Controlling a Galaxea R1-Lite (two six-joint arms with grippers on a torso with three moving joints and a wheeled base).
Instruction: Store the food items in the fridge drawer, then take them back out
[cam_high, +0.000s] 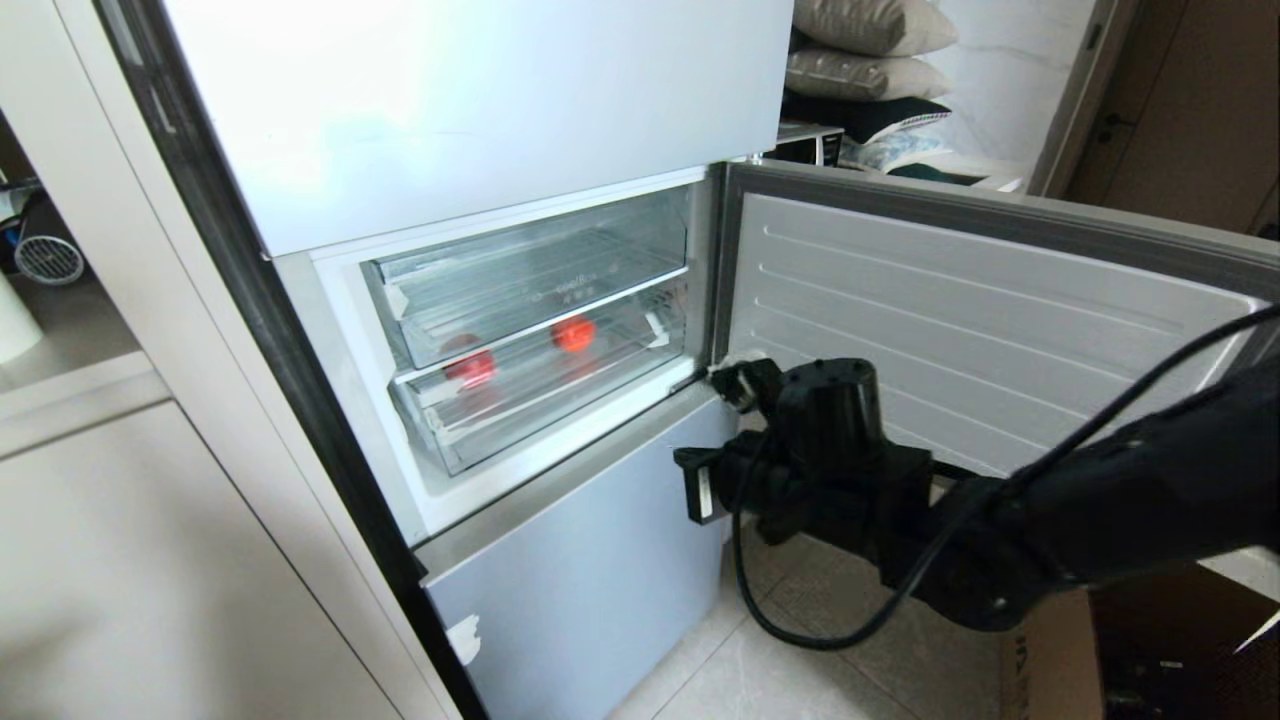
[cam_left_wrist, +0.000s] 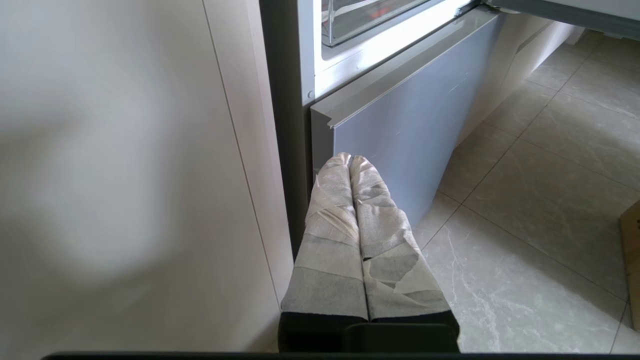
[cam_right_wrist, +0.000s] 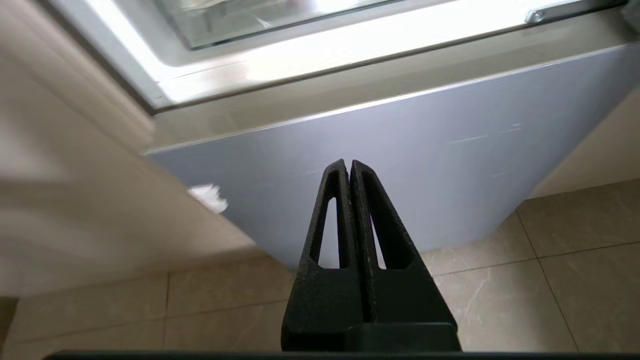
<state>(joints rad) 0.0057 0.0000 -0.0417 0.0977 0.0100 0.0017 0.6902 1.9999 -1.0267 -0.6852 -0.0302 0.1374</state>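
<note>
Food items (cam_high: 574, 333) were red-orange, at 10 o'clock of the black right gripper (cam_right_wrist: 350, 167). Fridge drawer (cam_high: 540, 395) clear; left gripper (cam_left_wrist: 349, 160) wrapped in grey-white tape.

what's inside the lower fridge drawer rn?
Two red-orange food items show through the clear fridge drawer. Its back corners are blurred by the plastic, so anything else there can't be told.

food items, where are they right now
Head view: both food items sit inside the lower clear fridge drawer, one at its left, one nearer the middle, left of the open door.

Clear fridge drawer (cam_high: 560, 395), pushed in, two red food items (cam_high: 573, 334) inside
</note>
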